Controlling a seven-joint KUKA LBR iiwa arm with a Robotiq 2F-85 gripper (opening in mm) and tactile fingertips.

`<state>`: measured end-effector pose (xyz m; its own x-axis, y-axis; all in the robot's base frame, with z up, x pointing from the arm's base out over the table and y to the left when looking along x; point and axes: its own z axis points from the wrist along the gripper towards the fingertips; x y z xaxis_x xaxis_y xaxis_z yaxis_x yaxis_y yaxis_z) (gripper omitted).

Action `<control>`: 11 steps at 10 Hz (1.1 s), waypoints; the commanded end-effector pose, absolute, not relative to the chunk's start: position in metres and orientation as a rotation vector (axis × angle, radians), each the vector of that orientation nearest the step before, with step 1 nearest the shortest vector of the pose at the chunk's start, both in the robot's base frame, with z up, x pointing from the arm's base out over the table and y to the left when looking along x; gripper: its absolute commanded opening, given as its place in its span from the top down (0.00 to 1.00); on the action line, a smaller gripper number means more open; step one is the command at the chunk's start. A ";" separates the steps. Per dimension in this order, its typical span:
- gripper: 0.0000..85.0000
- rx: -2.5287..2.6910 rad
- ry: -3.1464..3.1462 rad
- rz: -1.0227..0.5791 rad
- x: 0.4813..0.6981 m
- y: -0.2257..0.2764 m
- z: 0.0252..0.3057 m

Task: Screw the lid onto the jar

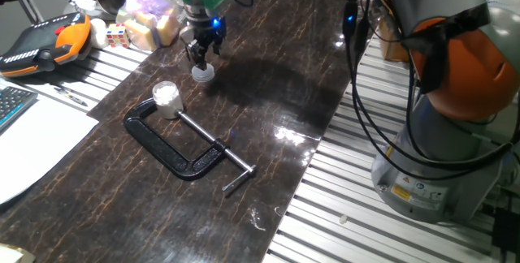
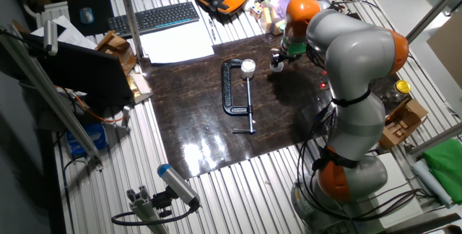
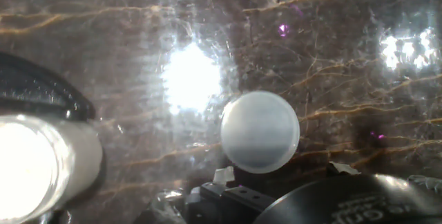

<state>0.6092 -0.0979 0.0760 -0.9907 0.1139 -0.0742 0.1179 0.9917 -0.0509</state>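
**Lid sits right under the claw; jar waits off to one side**

Your claw [image 1: 202, 52] hangs just above the lid [image 1: 203, 72], which lies flat on the dark tabletop [image 1: 268, 109] near its far edge, as one fixed view shows it. In the hand view the lid [image 3: 260, 131] shows as a full pale disc just ahead of the claw's body, so you are close to centred over it. The fingers look well parted and hold nothing, though the view is too small for you to be sure of the gap.

The jar [image 1: 166, 98] stands upright and open-mouthed, set in the mouth of the black C-clamp [image 1: 175, 145], nearer the middle of the tabletop. From the lid it lies toward the clamp, near but not touching.

So your coming move is likely straight down onto the lid. The sideways carry toward the jar comes after. The lid is round, so no grip angle favours you.
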 end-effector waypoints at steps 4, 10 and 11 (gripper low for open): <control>0.20 0.226 3.068 -0.054 0.613 -0.103 0.078; 0.22 0.189 3.047 -0.092 0.620 -0.091 0.068; 0.17 0.194 3.044 -0.087 0.621 -0.089 0.065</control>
